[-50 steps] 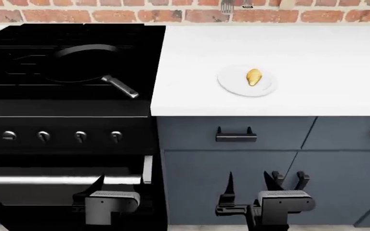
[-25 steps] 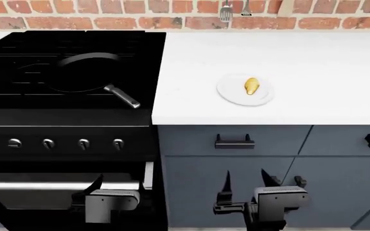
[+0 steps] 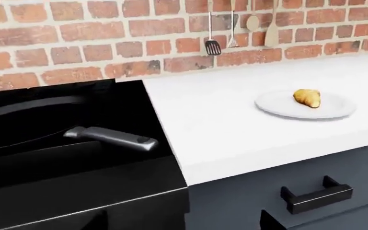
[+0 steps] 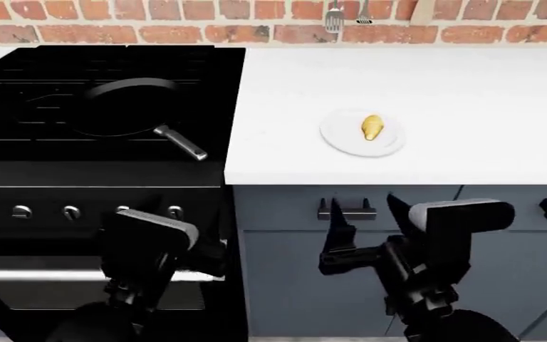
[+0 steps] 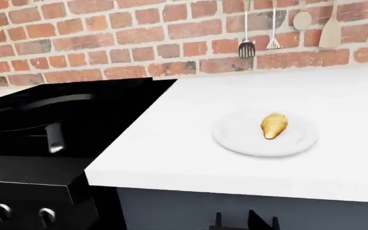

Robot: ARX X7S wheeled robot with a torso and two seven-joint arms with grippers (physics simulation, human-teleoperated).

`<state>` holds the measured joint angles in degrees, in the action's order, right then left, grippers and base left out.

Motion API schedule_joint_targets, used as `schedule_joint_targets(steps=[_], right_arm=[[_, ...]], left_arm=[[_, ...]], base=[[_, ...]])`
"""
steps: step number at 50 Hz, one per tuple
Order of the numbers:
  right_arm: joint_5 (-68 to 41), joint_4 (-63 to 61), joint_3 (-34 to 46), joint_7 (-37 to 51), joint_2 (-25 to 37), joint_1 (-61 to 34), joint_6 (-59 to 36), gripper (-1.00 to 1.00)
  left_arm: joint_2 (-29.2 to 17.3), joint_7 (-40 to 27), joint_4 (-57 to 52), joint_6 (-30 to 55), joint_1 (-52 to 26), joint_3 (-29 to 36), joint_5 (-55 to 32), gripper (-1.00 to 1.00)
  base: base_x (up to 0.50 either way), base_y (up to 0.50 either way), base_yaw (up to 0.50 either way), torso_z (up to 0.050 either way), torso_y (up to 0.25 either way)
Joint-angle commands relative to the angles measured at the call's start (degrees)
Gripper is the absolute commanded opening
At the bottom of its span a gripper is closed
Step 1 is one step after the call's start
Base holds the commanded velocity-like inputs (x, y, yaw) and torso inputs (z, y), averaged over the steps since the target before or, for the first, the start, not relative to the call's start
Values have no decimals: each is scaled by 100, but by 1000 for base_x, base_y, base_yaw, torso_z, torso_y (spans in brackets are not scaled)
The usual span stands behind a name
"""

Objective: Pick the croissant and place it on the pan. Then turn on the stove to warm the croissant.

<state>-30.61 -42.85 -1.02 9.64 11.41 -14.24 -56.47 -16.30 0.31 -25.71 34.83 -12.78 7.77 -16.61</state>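
The croissant (image 4: 372,127) lies on a white plate (image 4: 342,141) on the worktop (image 4: 464,107), well beyond and above the right gripper (image 4: 369,214), whose jaws stand apart with nothing between them, two dark prongs rising in front of the blue-grey cabinet (image 4: 293,278), level with a drawer pull (image 4: 347,211). From the right wrist camera the croissant (image 5: 273,125) sits near the middle of the plate (image 5: 235,136), ahead of the jaws and higher than them. The pan (image 4: 122,107) rests on the stove (image 4: 26,164) grates, its handle (image 4: 180,142) reaching toward the worktop edge; it is far ahead of the left gripper (image 4: 145,235), which hangs before the stove front close to the knobs (image 4: 71,211). I cannot tell how wide the left jaws are: the head view shows only the gripper's body, and the left wrist view only two dark tips at its lower edge. In that view the pan handle (image 3: 113,138) lies ahead of the jaws, the croissant (image 3: 307,97) further off to the side. Utensils (image 3: 212,45) hang on the brick wall (image 3: 75,48) behind.
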Motion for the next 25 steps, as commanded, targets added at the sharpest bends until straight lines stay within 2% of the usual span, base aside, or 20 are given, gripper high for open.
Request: schedule_joint_targets(steps=[1,2,5,6,9,13,17,25], right_arm=[[-3891,-911,-1197,2501,821,-1924,-3344,100],[-4751,-604,-1085,3360,1112,-2172,-3294,100],[-7329,-177,-68,5841,1992,-2814,-2543,100],[-8002,-165,94,6066,2126,-2940,-2415,100],[-8415,-151,403,6462,2365,-3122,-2154,100],[-9285,-16,1544,7495,2861,-3982,-1746,100],[-9712,-130,1999,7966,3184,-4345,-1222,100],[-9517,-460,1517,7775,3397,-4015,-454,100]], left_arm=[[-138,224,-662,1607,-1134,-399,-930,100],[-111,191,-660,1853,-1280,-498,-1070,100],[-104,157,-692,2171,-1527,-636,-1260,100],[-103,151,-706,2220,-1566,-663,-1296,100],[-100,24,-696,2495,-1593,-689,-1342,100],[-297,-46,-366,2370,-1694,-441,-998,100],[-351,-86,-470,2714,-1901,-622,-1161,100],[-317,-160,-530,3038,-1967,-917,-1382,100]], base=[[0,0,0,0,0],[0,0,0,0,0],[0,0,0,0,0],[0,0,0,0,0],[0,0,0,0,0],[0,0,0,0,0],[0,0,0,0,0],[0,0,0,0,0]])
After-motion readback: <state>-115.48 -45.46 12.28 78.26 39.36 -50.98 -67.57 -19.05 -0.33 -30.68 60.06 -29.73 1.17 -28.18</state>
